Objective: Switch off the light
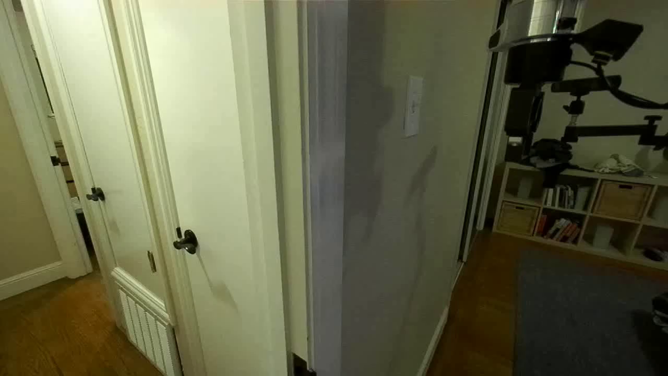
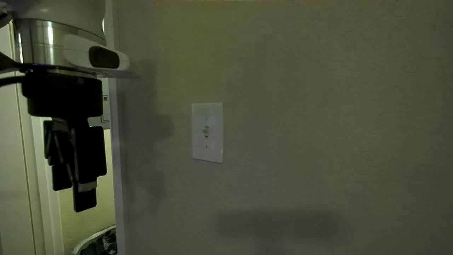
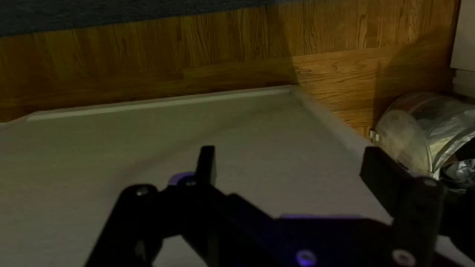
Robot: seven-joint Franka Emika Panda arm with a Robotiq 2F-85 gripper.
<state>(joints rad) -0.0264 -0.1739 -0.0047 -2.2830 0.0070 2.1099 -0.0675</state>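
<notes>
The light switch is a small pale upright wall plate (image 1: 413,107), also seen in an exterior view (image 2: 215,141). A small toggle sits at its middle; I cannot tell its position for certain. My gripper (image 3: 289,157) is open, its dark fingers wide apart with nothing between them. In an exterior view the gripper (image 2: 75,193) points down, left of the plate in the picture and apart from it. The gripper also hangs at the upper right in an exterior view (image 1: 535,162). The plate is out of view in the wrist view. The lamp is not in view.
The pale wall (image 2: 318,134) ends at a corner trim (image 1: 326,209). Beyond it are white doors with a dark handle (image 1: 186,241). A cube shelf (image 1: 589,216) and a dark rug (image 1: 584,313) lie behind. A translucent round container (image 3: 406,141) stands beyond the wall edge.
</notes>
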